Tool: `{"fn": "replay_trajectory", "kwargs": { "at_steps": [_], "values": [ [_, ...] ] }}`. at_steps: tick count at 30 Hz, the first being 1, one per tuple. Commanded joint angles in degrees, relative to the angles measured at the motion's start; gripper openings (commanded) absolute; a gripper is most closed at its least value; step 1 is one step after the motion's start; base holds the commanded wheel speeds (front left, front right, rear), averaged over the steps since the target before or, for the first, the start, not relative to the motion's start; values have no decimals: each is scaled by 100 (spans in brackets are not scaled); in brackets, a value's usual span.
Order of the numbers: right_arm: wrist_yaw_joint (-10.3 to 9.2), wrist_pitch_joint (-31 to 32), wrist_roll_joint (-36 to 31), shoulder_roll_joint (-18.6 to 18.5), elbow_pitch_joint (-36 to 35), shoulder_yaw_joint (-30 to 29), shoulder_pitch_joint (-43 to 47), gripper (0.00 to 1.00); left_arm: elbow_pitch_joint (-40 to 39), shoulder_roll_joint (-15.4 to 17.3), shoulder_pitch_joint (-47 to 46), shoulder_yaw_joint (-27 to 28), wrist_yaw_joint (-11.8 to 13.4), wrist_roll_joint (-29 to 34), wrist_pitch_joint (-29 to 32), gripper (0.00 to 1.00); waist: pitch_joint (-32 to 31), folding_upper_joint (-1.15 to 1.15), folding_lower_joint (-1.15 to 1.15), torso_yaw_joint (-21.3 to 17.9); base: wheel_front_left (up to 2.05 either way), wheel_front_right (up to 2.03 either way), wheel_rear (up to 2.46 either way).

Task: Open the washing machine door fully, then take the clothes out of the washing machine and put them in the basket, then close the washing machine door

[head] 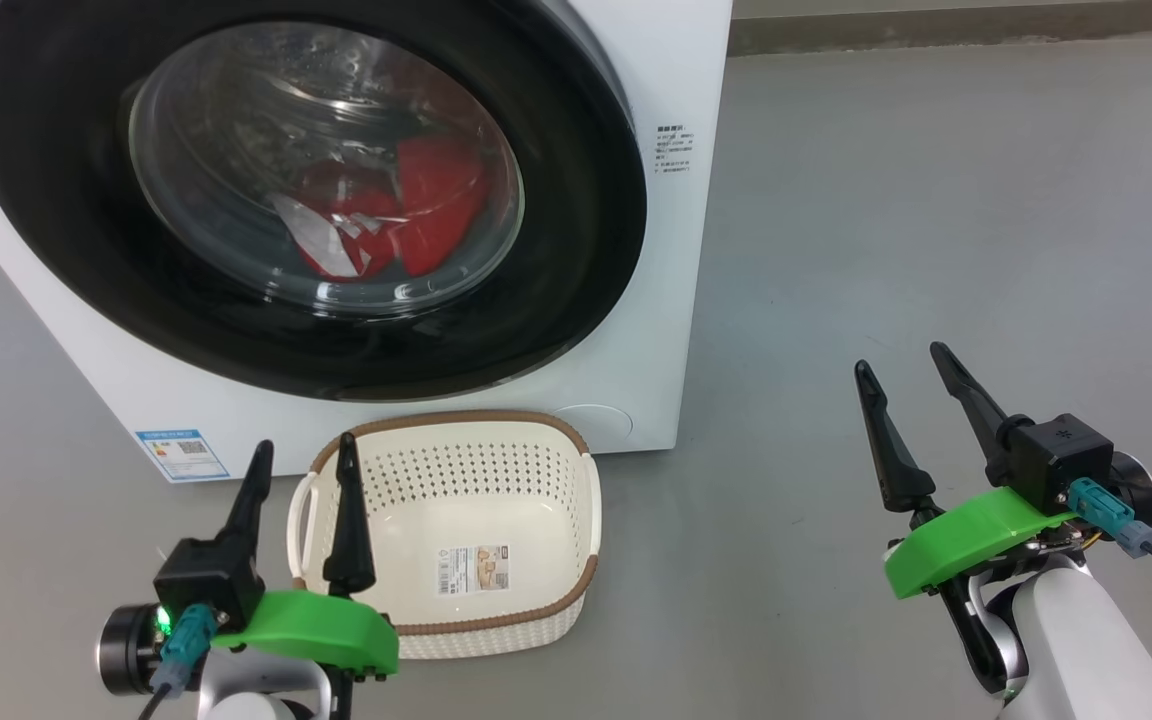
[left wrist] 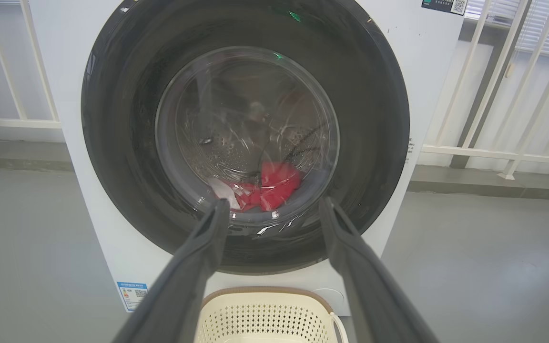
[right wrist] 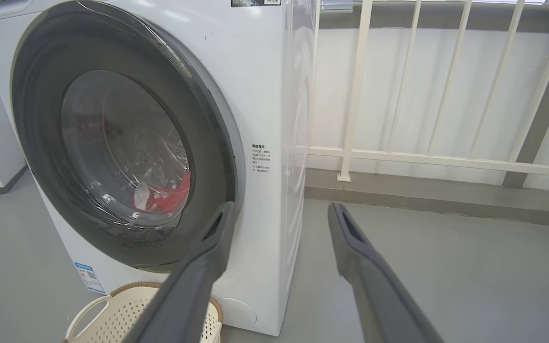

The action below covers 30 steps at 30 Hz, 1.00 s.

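The washing machine door (head: 576, 200) was shut with the clothes (head: 406, 215) behind its glass, the basket (head: 456, 420) sat empty on the floor (head: 936, 200) just below, and the left gripper (head: 304, 442) and right gripper (head: 898, 356) were spread wide, holding nothing, so a swinging door could have struck the basket.

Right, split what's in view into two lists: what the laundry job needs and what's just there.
Job:
washing machine door, shut
washing machine
red clothes, behind the glass
cream basket, no clothes in it
left gripper and right gripper, both open

Just there:
white railing
grey floor
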Motion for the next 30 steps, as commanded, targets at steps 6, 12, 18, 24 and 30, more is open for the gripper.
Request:
{"fn": "replay_trajectory", "kwargs": {
  "at_steps": [6,12,18,24,30],
  "values": [
    [-4,-31,63,-14,-177,134,-202,100,-226,138,-175,177,102,-64,18,100,37,0,0,6,0,0,0],
    [-4,-61,74,-14,-212,119,-196,100,-265,140,-168,152,112,-90,33,100,59,0,0,28,0,0,0],
    [-4,-128,78,-14,-255,67,-195,100,-340,143,-163,103,105,-117,58,100,138,0,0,84,0,0,0],
    [-4,-200,79,-14,-310,-32,-249,100,-463,145,-220,20,41,-132,33,100,332,0,0,181,0,0,0],
    [-4,-275,31,-14,-398,-177,-375,100,-606,141,-333,-114,-43,-100,-29,100,631,0,0,307,0,0,0]
  ]
}}
